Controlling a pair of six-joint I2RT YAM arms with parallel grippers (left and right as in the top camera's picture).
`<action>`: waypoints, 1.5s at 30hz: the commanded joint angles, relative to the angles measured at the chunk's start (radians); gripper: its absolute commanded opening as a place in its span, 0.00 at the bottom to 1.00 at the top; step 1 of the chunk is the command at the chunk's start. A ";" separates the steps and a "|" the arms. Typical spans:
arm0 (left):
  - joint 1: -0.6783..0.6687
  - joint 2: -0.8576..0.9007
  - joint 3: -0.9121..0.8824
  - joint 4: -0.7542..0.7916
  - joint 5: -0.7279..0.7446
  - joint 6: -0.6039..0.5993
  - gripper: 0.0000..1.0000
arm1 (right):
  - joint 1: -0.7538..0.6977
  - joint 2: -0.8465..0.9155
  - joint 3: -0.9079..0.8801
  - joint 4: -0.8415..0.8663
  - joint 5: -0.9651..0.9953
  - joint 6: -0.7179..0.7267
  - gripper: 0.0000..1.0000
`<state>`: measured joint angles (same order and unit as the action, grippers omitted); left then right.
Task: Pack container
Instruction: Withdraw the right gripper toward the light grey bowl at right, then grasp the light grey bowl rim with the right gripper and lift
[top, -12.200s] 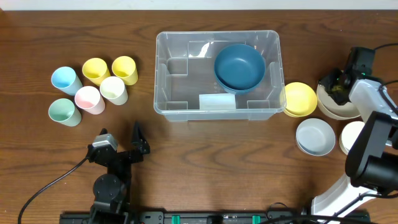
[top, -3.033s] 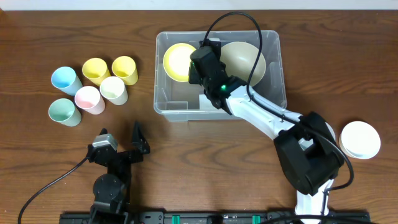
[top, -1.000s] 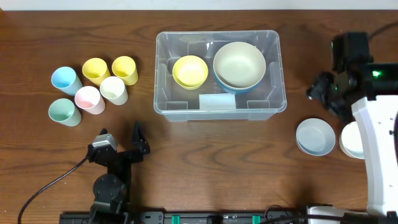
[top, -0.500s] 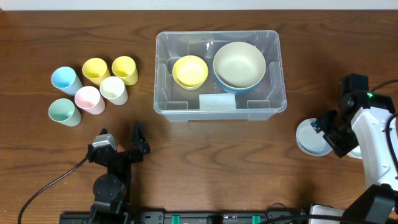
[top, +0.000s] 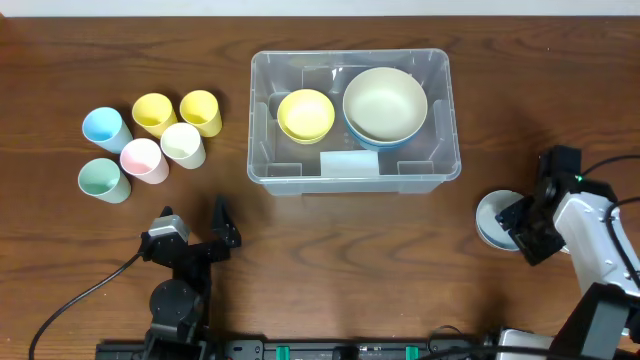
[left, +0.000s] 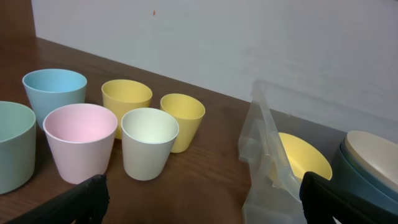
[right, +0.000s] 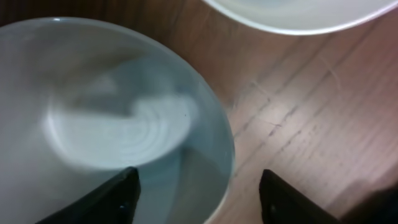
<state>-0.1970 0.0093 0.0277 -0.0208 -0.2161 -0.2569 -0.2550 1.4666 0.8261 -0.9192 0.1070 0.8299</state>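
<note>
The container (top: 350, 53) is a large clear bin with rounded corners, standing in the middle of the table toward its far edge. It holds a yellow bowl (top: 306, 114) and a cream bowl (top: 384, 102). The left wrist view shows plainly a blue bowl (left: 348, 177) under the cream one. The left gripper (left: 199, 208) is spread wide, near the cups (top: 143, 158). Only the right wrist view shows that the right gripper (right: 199, 193) is parted across the rim of a grey bowl (right: 93, 112), one finger inside and one outside.
</note>
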 joint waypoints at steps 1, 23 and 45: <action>0.005 -0.005 -0.024 -0.030 -0.011 0.016 0.98 | -0.007 -0.005 -0.037 0.032 0.005 0.010 0.57; 0.005 -0.005 -0.024 -0.030 -0.011 0.016 0.98 | -0.007 -0.005 -0.080 0.202 0.010 -0.046 0.01; 0.005 -0.005 -0.024 -0.030 -0.011 0.016 0.98 | 0.019 -0.072 0.587 0.002 -0.235 -0.235 0.01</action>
<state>-0.1970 0.0093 0.0277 -0.0208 -0.2161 -0.2573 -0.2642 1.4322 1.3556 -0.9253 0.0105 0.6834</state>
